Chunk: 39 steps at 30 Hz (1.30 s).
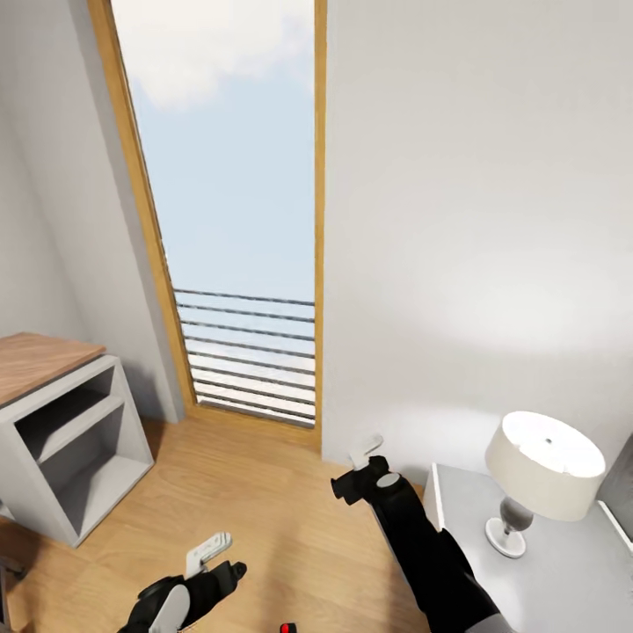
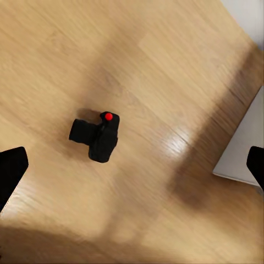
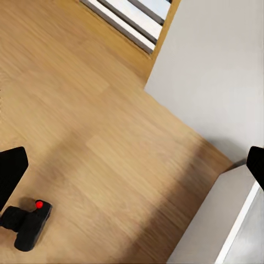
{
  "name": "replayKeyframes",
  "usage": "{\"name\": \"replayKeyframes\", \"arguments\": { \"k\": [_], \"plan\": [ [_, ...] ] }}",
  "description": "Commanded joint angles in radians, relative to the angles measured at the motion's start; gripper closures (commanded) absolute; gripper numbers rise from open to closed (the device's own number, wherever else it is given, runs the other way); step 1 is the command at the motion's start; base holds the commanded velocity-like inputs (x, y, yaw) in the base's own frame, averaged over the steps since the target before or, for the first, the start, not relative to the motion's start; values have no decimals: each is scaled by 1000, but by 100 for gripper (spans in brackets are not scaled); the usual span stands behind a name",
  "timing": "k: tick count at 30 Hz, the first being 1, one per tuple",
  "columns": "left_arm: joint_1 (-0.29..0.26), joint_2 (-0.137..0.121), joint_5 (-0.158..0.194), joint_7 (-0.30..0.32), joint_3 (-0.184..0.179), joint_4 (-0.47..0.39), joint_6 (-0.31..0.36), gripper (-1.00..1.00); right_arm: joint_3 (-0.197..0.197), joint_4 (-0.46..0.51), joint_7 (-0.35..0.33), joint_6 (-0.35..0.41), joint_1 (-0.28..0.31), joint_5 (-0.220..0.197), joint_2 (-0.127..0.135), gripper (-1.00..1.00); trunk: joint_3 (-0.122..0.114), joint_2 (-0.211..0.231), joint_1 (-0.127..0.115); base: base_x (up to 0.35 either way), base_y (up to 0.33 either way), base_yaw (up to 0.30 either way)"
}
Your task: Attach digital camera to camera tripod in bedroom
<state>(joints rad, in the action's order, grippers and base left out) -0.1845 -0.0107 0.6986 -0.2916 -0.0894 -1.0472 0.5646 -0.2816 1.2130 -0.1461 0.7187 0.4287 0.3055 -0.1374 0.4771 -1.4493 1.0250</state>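
Note:
The digital camera (image 2: 96, 136), small, black and boxy with a red button on top, lies on the light wooden floor. My left gripper (image 2: 132, 165) hangs open well above it, its black fingers (image 2: 11, 168) wide apart and nothing between them. In the head view just the camera's red button (image 1: 287, 628) peeks in at the bottom edge, between my left gripper (image 1: 208, 549) and my right arm. My right gripper (image 1: 365, 450) is open too and sits farther off; its wrist view has the camera (image 3: 26, 223) near one finger. The camera tripod is out of view.
A tall window (image 1: 233, 211) with a wooden frame and a railing faces me. A grey open shelf unit (image 1: 66, 431) with a wooden top stands at the left. At the right is a white nightstand (image 1: 563, 571) carrying a lamp (image 1: 538, 475). Wooden floor (image 1: 264, 492) lies between them.

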Motion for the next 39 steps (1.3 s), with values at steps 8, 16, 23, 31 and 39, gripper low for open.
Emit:
{"name": "replayKeyframes", "arguments": {
  "k": [8, 16, 23, 31, 39],
  "plan": [
    [-158, -10, -18, 6, -39, 256, 53, -100, 52, -5, -7, 126, 15, -7, -9, -100, 1, -1, 0, 0, -10, 0],
    [-247, 45, -48, 16, -97, 452, 62, -100, 86, 159, -7, 282, 15, -70, -6, -100, 14, -29, 15, 0, -2, 0],
    [-257, 61, -53, 23, -103, 497, 61, -100, 100, 338, -8, 329, -17, -113, 4, -100, 36, -78, 42, 0, 0, 0],
    [-262, 65, -56, 27, -104, 555, 40, -100, 115, 385, -9, 329, -32, -127, 7, -100, 61, -134, 73, 0, 0, 0],
    [-266, 70, -56, 28, -104, 579, 11, -100, 111, 400, -8, 329, -41, -130, 7, -100, 86, -190, 103, 0, 0, 0]
  ]
}}
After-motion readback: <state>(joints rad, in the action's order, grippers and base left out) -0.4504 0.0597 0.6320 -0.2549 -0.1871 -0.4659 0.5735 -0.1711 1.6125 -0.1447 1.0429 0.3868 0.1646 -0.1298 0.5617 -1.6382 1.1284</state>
